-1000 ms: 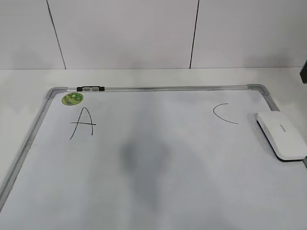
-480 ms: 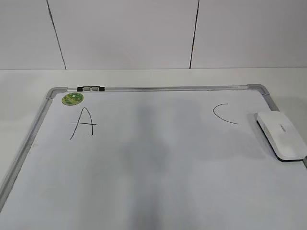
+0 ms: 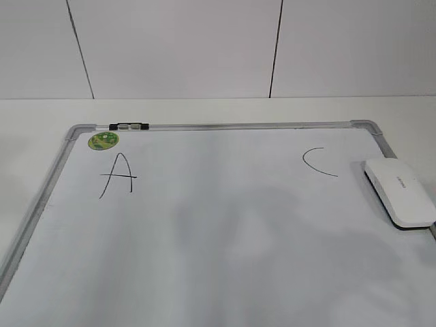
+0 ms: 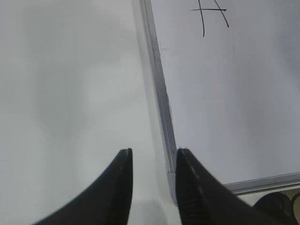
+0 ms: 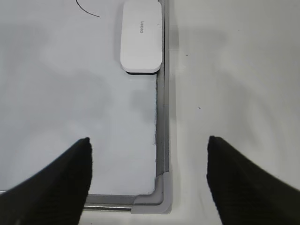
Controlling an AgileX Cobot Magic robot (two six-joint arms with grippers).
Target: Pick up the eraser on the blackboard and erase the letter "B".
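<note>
The eraser point(image 3: 400, 193), a white oblong block with a black underside, lies on the right edge of the blackboard point(image 3: 238, 204), just right of the "C" point(image 3: 319, 162). It also shows in the right wrist view point(image 5: 141, 37), far ahead of my right gripper point(image 5: 149, 140), which is wide open and empty above the board's near right corner point(image 5: 157, 194). My left gripper point(image 4: 153, 154) is open and empty, its jaws a small gap apart above the board's near left frame point(image 4: 161, 93). No letter "B" shows between the "A" point(image 3: 119, 175) and the "C". Neither gripper shows in the exterior view.
A round green sticker point(image 3: 103, 140) sits at the board's far left corner, by a small black and white clip point(image 3: 129, 125) on the top frame. White table point(image 3: 41, 116) surrounds the board. A white panelled wall stands behind.
The dark shadow at the board's middle has faded and spread lower. A dark object at the exterior view's right edge has left the view. The eraser has not moved.
</note>
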